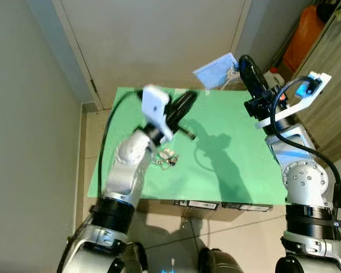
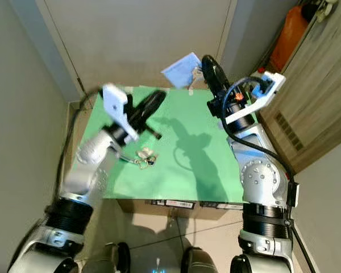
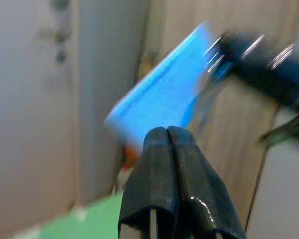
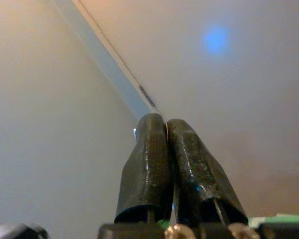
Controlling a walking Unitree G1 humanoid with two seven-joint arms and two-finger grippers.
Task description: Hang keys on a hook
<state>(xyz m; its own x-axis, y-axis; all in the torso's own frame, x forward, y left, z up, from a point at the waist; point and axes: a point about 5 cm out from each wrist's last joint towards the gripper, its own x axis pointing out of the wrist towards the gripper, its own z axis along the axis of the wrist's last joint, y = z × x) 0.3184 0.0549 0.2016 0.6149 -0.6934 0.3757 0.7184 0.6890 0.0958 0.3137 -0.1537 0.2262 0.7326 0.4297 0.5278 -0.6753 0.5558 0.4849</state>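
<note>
Green worktop [image 1: 233,148] fills the middle, pushed up against a pale door [image 2: 142,40]. Right gripper [image 1: 244,63] is raised at the far edge, fingers pressed together, pinching a blue tag [image 1: 215,70] with something small dangling from it, too small to tell. Left gripper [image 1: 184,105] hovers over the worktop, fingers pressed together, nothing between them. A bunch of keys [image 1: 166,158] lies on the green, just beside the left arm.

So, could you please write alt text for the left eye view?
A bunch of keys lies on a green table beside the robot's left arm. The right gripper, raised at the far edge, holds a blue tag; the left gripper hovers above the table.
</note>
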